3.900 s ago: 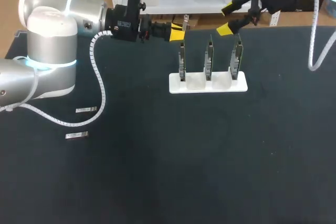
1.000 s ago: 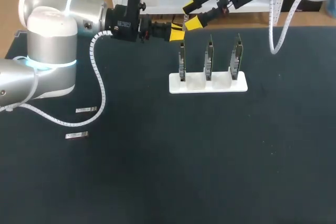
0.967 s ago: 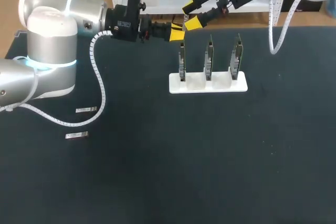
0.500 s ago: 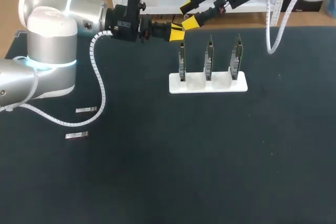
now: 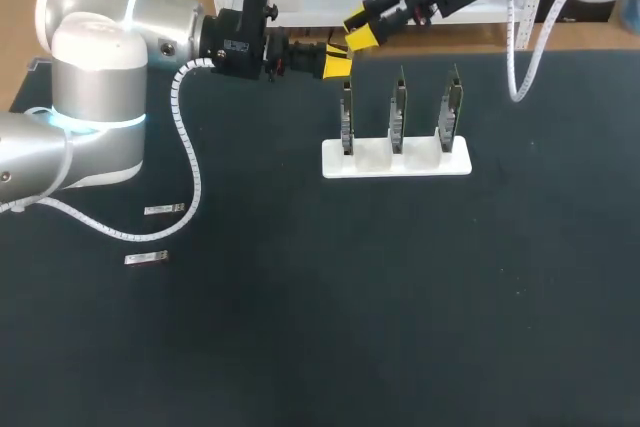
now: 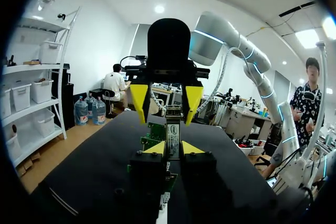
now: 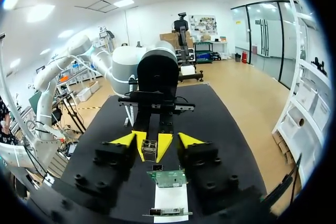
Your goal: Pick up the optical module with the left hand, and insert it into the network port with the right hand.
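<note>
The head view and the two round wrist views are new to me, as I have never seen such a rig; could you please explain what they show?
This is a robot with two arms at a dark table. The head view looks down from above and behind it. Each round view comes from a camera on one arm's wrist, looking out along its fingers. Each arm ends in a gripper with two yellow-tipped fingers. The left gripper is shut on a small optical module, held up near the table's far edge. The right gripper faces it, open, with one finger on either side of the module's free end. On the table is a white stand holding three upright circuit boards. Near the left arm lie two small silvery pieces.
</note>
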You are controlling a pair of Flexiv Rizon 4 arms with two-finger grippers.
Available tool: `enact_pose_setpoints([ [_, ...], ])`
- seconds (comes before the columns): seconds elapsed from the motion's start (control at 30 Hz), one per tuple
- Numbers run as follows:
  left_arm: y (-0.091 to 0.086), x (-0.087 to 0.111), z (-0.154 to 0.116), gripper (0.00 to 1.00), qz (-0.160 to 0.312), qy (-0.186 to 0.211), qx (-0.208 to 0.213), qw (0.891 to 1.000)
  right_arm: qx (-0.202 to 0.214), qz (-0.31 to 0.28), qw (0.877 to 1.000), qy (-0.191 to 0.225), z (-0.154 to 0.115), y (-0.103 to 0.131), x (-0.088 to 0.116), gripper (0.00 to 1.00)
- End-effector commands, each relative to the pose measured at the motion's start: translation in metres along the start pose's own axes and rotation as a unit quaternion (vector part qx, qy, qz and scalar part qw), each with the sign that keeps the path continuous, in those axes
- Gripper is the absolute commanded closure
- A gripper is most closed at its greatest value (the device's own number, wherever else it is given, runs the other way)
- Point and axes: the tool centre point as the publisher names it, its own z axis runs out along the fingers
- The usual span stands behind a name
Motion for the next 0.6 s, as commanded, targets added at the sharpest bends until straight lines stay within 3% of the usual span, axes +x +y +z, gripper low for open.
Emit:
enact_pose_setpoints([
  [0.03, 0.0016, -0.0003, 0.0, 1.0, 0.0, 0.001, 0.002, 1.0, -0.001, -0.001, 1.0, 0.001, -0.0001, 0.0002, 0.0002, 1.0],
  [0.27, 0.0016, -0.0003, 0.0, 1.0, 0.0, 0.001, 0.002, 1.0, -0.004, -0.003, 1.0, 0.003, -0.0005, 0.0008, 0.0004, 1.0],
  [0.3, 0.0016, -0.0003, 0.0, 0.65, 0.0, 0.001, 0.002, 1.0, -0.004, -0.003, 1.0, 0.003, -0.0008, 0.0008, 0.0003, 1.0],
  [0.33, 0.0016, -0.0003, 0.0, 0.0, 0.0, 0.001, 0.002, 1.0, -0.003, -0.004, 1.0, 0.002, -0.0012, 0.0006, 0.0002, 1.0],
  [0.6, 0.0016, -0.0003, 0.0, 0.0, 0.0, 0.001, 0.002, 1.0, -0.002, -0.006, 1.0, 0.003, -0.0035, -0.0001, 0.0, 1.0],
])
